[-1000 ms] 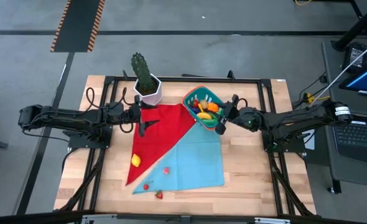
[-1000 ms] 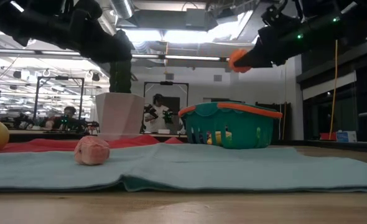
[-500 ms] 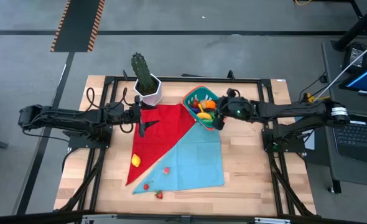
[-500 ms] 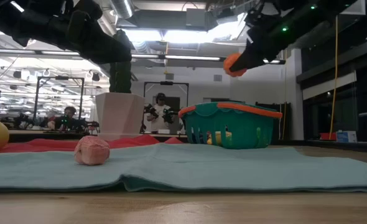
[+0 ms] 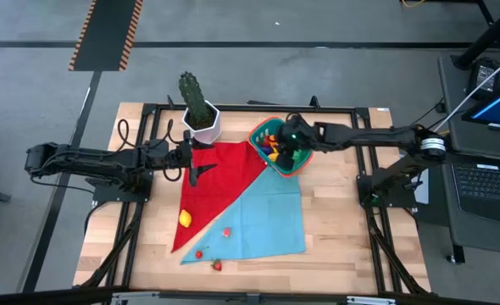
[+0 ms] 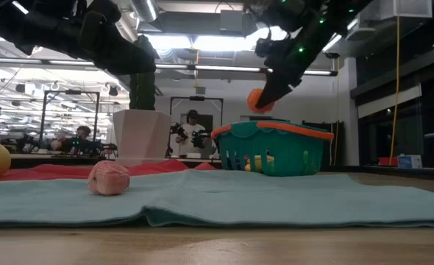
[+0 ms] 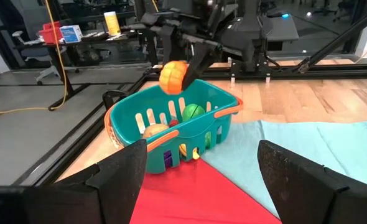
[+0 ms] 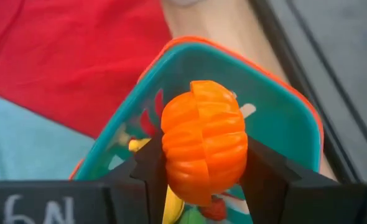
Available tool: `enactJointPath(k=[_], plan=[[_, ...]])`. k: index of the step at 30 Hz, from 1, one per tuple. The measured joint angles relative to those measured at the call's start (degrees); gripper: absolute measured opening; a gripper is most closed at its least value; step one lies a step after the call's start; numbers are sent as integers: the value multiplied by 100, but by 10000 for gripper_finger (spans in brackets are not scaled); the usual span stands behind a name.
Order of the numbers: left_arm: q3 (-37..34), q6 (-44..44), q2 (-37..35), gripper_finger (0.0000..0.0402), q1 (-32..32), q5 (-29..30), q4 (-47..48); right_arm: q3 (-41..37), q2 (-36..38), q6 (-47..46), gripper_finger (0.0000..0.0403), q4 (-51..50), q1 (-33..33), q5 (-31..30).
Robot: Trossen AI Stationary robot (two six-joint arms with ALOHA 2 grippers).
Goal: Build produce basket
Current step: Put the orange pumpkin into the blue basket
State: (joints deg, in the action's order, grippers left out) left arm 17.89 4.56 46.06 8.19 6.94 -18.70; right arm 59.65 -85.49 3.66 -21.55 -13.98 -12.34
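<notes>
A ribbed, glossy orange [image 8: 203, 142] pumpkin hangs above the teal, orange-rimmed basket [image 8: 295, 121].

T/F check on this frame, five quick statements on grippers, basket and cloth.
1. The right gripper holds a pumpkin above the basket. True.
2. The left gripper holds a lemon. False: it is open and empty, over the red cloth.
3. The basket is empty. False: produce already lies inside.
4. A lemon lies on the red cloth. True.
5. The cactus pot stands on the blue cloth. False: it stands on the bare table, beyond the cloths.
</notes>
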Motion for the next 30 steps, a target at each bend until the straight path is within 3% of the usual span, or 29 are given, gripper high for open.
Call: enactJointPath(k=[14, 30], plan=[[2, -7, 0, 298, 0, -2, 22, 704, -1031, 269, 160, -632, -567, 758], [2, -7, 0, 298, 2, -2, 21, 632, -1139, 110, 160, -1002, -831, 1014]])
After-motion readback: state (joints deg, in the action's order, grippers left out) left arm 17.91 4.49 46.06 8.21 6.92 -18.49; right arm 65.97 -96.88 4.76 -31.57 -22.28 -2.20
